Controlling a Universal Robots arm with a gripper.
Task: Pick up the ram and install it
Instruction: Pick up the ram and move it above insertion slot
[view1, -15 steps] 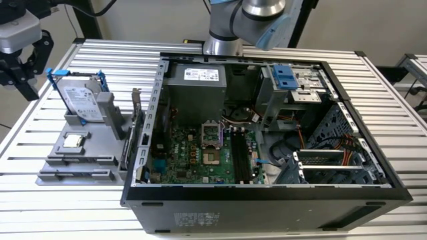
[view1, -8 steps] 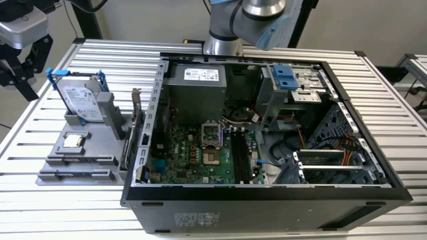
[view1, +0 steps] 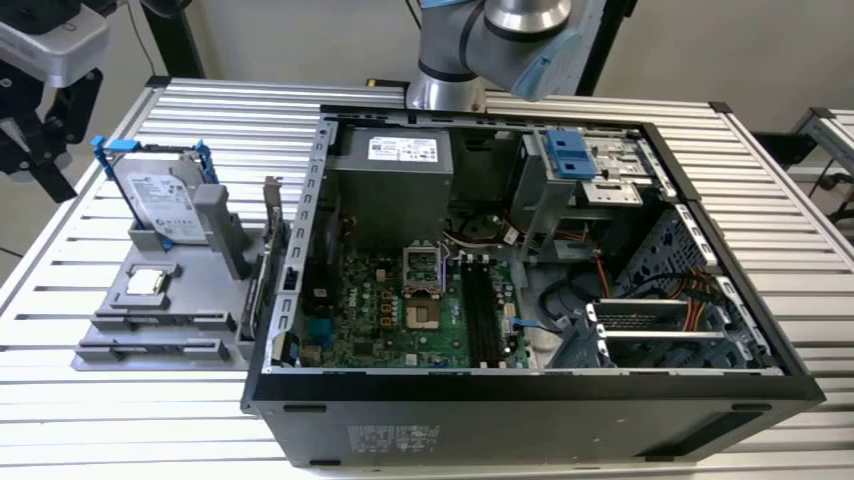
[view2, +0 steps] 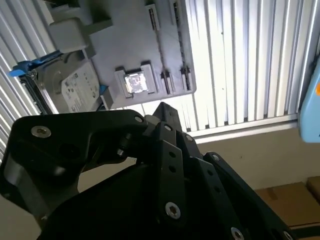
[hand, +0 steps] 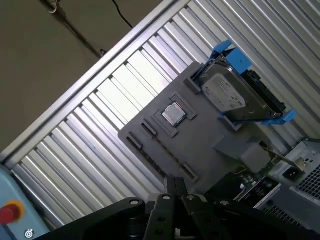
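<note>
Gripper (hand: 175, 186) closed on nothing, high over the holder tray (hand: 210, 145); ram (view1: 473, 310) still stands on the tray.
In the first wrist view the gripper's fingers are drawn together with nothing between them, and it touches nothing. Exterior view, left to right: the hard drive (view1: 167, 200) in its blue frame stands upright on the holder tray. A processor chip (view1: 144, 283) lies in front of it. The expansion card (view1: 274, 230) stands at the tray's edge, just beside the open case (view1: 534, 405). Inside, the 2 black ram slots (view1: 497, 310) look empty. A drive cage (view1: 641, 335) sits further right.
</note>
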